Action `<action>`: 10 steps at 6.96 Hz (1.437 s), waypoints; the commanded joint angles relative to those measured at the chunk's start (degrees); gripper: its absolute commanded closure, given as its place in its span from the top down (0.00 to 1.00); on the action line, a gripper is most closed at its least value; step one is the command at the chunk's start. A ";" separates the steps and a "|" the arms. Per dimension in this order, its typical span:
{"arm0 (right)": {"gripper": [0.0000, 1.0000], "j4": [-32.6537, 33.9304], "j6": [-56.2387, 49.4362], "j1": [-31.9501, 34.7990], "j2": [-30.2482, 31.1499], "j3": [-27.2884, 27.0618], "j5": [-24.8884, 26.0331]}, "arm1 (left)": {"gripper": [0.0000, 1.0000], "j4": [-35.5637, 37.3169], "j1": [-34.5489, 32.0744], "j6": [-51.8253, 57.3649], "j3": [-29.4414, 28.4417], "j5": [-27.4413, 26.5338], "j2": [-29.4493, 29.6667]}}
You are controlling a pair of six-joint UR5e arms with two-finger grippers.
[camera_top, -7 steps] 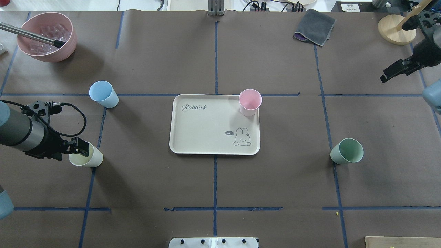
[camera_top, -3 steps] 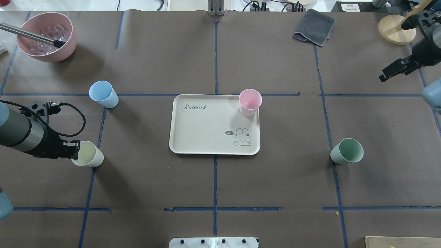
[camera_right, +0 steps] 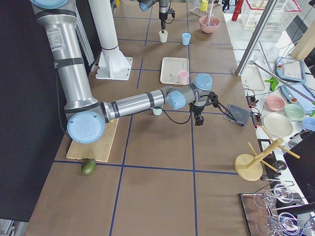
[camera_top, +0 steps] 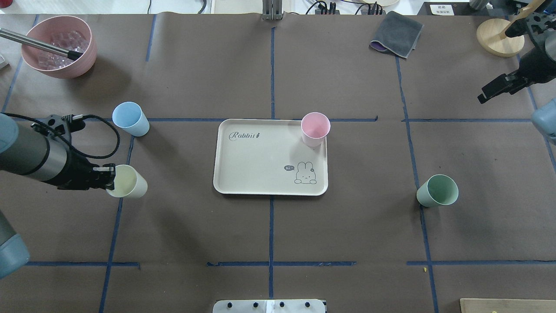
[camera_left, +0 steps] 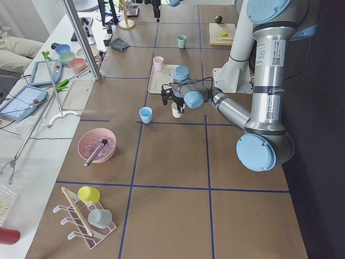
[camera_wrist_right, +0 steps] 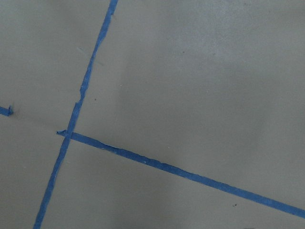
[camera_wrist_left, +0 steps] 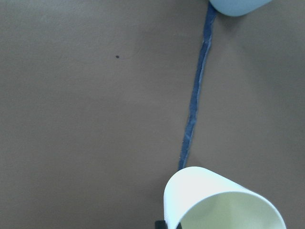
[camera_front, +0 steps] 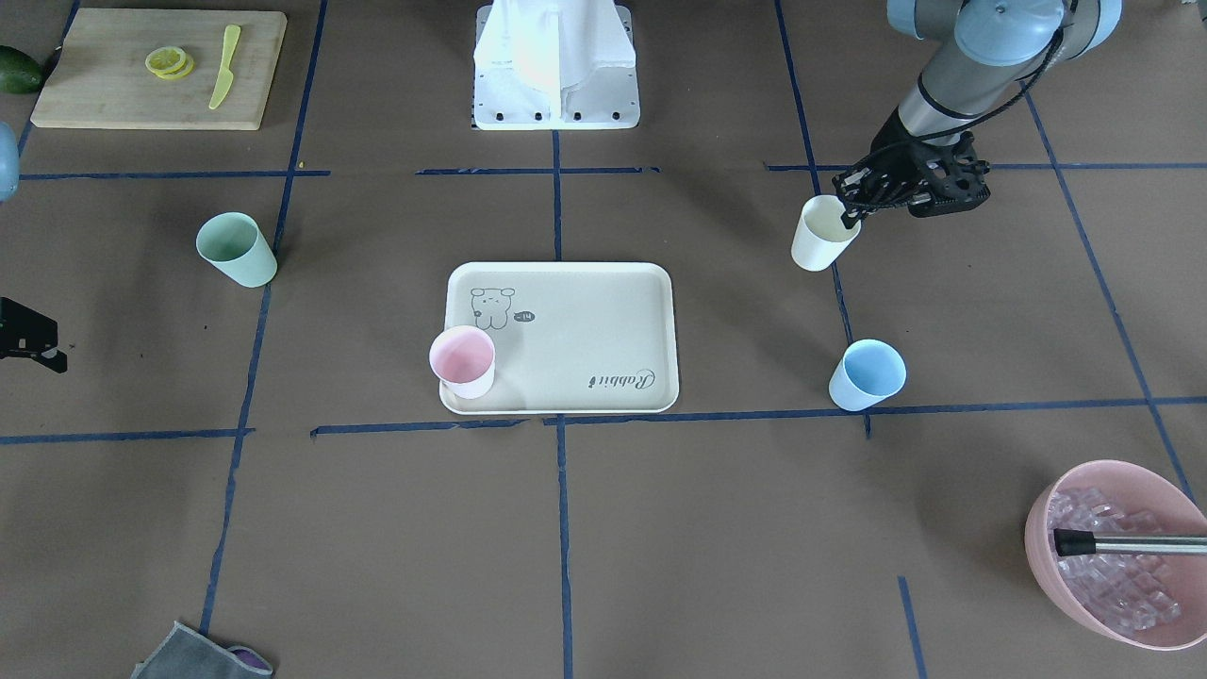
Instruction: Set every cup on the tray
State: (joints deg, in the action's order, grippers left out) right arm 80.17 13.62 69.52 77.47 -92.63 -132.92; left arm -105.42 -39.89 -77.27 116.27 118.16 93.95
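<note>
Tray [camera_top: 260, 165] sat mid-table. Corner cup [camera_top: 315, 128] stood on its far right corner. Far-left cup [camera_top: 130, 118] stood well left of the tray. Gripped cup [camera_top: 129, 183] hung nearer, in the left gripper [camera_top: 110, 177]. Right-hand cup [camera_top: 438, 191] stood well right. Bowl [camera_top: 84, 58] sat in the far left corner, cloth [camera_top: 397, 34] far right.

The table [camera_top: 347, 234] wears brown paper gridded with blue tape [camera_top: 270, 230]; the tray [camera_top: 260, 161] lies at its middle; the blue cup [camera_top: 130, 118] stands well to the robot's left of the tray, the green cup [camera_top: 437, 191] well to its right; a bowl [camera_top: 89, 54] sits far left; a cloth [camera_top: 397, 34] and stand [camera_top: 499, 41] far right; a board [camera_front: 113, 90] lies by the robot, an avocado [camera_front: 17, 70] beside it.
</note>
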 commanded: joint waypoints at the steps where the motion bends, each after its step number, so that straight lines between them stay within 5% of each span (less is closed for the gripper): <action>1: 0.99 -0.10 0.09 0.00 0.14 0.00 0.12 | 0.00 17.27 5.13 -9.00 -0.51 -3.52 17.58; 2: 0.99 -0.10 0.09 0.00 0.14 0.00 0.12 | 0.00 18.40 8.22 -14.00 -2.69 -8.68 22.45; 4: 0.99 -0.10 0.09 -0.18 0.31 0.17 0.12 | 0.00 17.97 9.74 -21.05 -8.92 -9.09 28.71; 8: 0.99 -0.27 0.09 -0.09 0.92 -0.09 0.21 | 0.06 13.93 10.45 -22.40 -16.42 -12.08 30.32; 9: 0.99 -0.27 0.09 -0.09 0.93 -0.09 0.12 | 0.28 13.93 10.45 -22.05 -16.34 -11.99 30.41; 10: 0.99 -0.27 0.09 -0.09 0.93 -0.09 0.12 | 0.99 14.10 10.45 -20.92 -15.64 -12.07 30.24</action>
State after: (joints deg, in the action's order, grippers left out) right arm 79.90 13.71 69.42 78.35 -92.70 -132.77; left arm -91.40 -29.47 -99.17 100.29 106.14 124.28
